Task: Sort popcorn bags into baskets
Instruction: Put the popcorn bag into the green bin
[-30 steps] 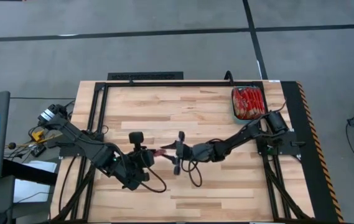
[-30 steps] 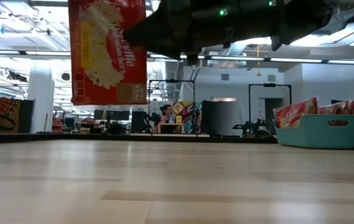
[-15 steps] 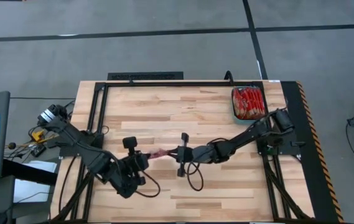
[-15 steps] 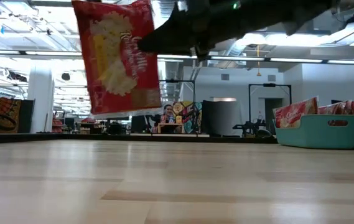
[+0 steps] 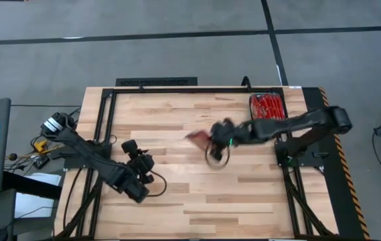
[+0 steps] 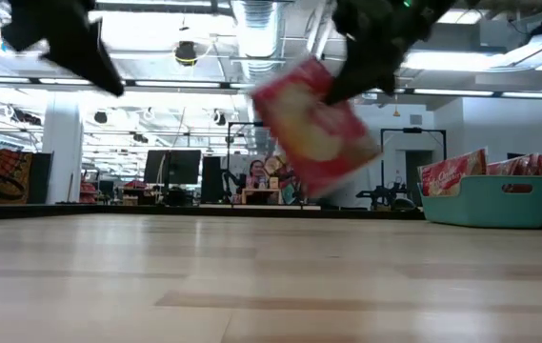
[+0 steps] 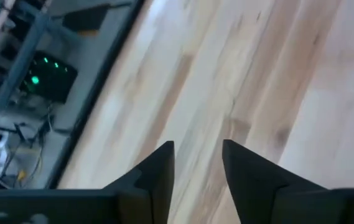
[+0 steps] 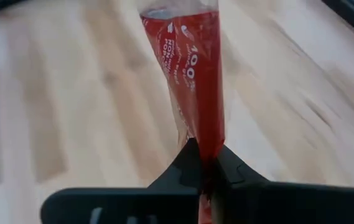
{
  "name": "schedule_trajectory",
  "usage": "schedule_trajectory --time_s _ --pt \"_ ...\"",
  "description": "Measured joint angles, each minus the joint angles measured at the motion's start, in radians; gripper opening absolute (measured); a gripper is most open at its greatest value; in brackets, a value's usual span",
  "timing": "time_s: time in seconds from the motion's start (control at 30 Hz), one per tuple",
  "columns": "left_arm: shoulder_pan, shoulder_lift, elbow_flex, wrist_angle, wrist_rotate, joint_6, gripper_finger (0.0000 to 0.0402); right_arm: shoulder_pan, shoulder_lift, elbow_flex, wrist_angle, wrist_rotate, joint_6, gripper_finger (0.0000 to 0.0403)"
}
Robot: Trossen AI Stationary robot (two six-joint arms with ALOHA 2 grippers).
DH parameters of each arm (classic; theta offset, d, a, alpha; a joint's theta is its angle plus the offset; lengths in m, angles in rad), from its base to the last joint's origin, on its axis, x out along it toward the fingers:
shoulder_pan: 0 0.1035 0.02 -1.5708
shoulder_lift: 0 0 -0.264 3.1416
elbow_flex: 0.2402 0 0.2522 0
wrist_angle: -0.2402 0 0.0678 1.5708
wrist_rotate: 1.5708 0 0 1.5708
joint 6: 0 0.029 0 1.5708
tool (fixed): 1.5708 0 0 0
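Upper right of the high view: teal basket [image 5: 266, 111] sits in the table's far right corner, close to the black frame rail and the yellow-black striped edge.
Basket load: red popcorn bags [image 5: 268, 108] packed upright inside; exact no. can't be told from above. Low view shows at least 2 bag tops above the rim [image 6: 453, 172].
Baskets, count: 1.
Bags outside basket, count: 1, the held bag [image 5: 199, 138].
Held bag, where: centre of the high view, in the air, clear of the wood; in the low view it hangs tilted at frame centre [image 6: 316, 128], blurred, well above the tabletop.
Right gripper [image 5: 211, 139]: mid-table, arm stretched from the right side of the frame twd centre. Fingers [image 8: 239, 172] pressed together on one edge of the bag [image 8: 192, 68], pinching it edge-on.
Left gripper [image 5: 129, 146]: lower left of the high view, near the left frame rail, holding nothing. Fingers [image 7: 158, 168] spread a bit, bare wood showing in the gap.
Open room: wooden table [image 5: 177, 201] is bare across the whole lower half and the upper left; nothing lies btwn the held bag and the basket.
Edges: black rails run along the top, left and right sides of the table.
Bkgd: a person [image 6: 254, 177] seated far off in the room behind, low view centre.
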Motion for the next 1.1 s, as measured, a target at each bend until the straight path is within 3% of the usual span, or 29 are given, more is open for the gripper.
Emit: schedule_trajectory --time_s 0.13,0.3,0.57,0.73,1.1 --pt "0.064 0.0 -0.089 0.083 0.061 0.001 0.0132 -0.16 -0.131 0.0 -0.274 -0.068 0.074 0.0019" --pt "0.154 0.0 -0.161 0.241 0.098 0.111 0.0117 -0.403 -0.264 0.0 -0.438 -0.127 0.093 0.0017" --pt "0.294 0.0 -0.208 0.537 0.173 0.441 0.0098 -0.782 -0.232 0.003 -0.619 -0.307 0.036 0.0017" --pt "0.369 0.0 -0.209 0.64 0.268 0.575 0.0094 -0.849 -0.169 0.058 -0.696 -0.308 -0.023 0.002" --pt "0.483 0.0 -0.209 0.752 0.395 0.715 0.0093 -0.937 -0.049 0.28 -0.98 -0.255 -0.093 0.0019"
